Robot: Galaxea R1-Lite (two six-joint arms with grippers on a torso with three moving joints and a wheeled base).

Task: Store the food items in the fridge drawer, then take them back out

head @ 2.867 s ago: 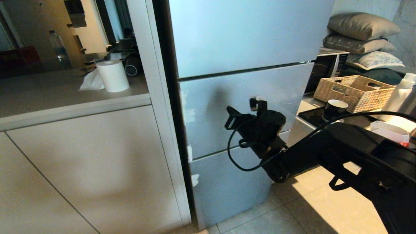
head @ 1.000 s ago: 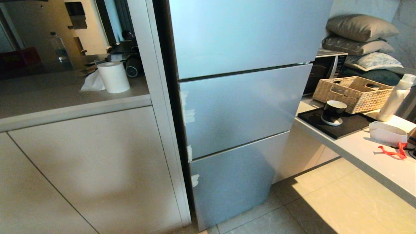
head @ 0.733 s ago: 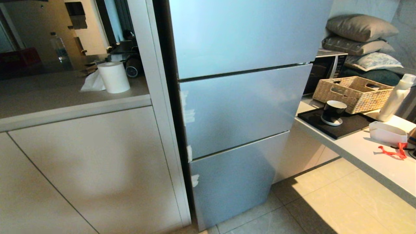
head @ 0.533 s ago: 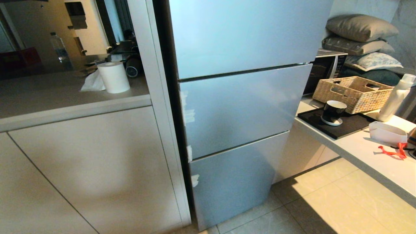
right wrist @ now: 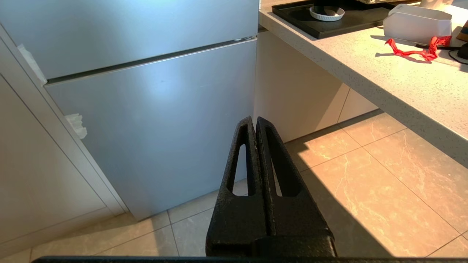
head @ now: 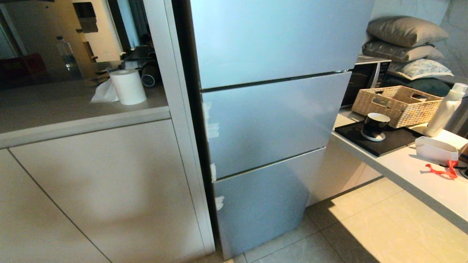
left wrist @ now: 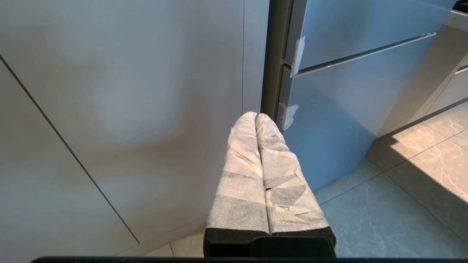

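The fridge [head: 270,120] stands shut, with three silver-grey door panels one above another. The fridge drawer and the food items are hidden. Neither arm shows in the head view. My left gripper [left wrist: 255,116], its fingers wrapped in white tissue, is shut and empty, low beside the cabinet front and the fridge's bottom panel [left wrist: 336,106]. My right gripper [right wrist: 253,121], with bare black fingers, is shut and empty, low before the fridge's bottom panel [right wrist: 157,124] above the tiled floor.
A beige cabinet [head: 91,182] with a counter and a paper roll [head: 128,86] stands left of the fridge. At the right a counter [head: 413,175] holds a black tray with a cup [head: 373,126], a wicker basket [head: 396,104], a white bottle, a white box and a red ribbon [right wrist: 413,51].
About three seconds ago the right arm was stretched out in front of the fridge's middle panel; it has left the head view. Over the last second nothing visibly moved.
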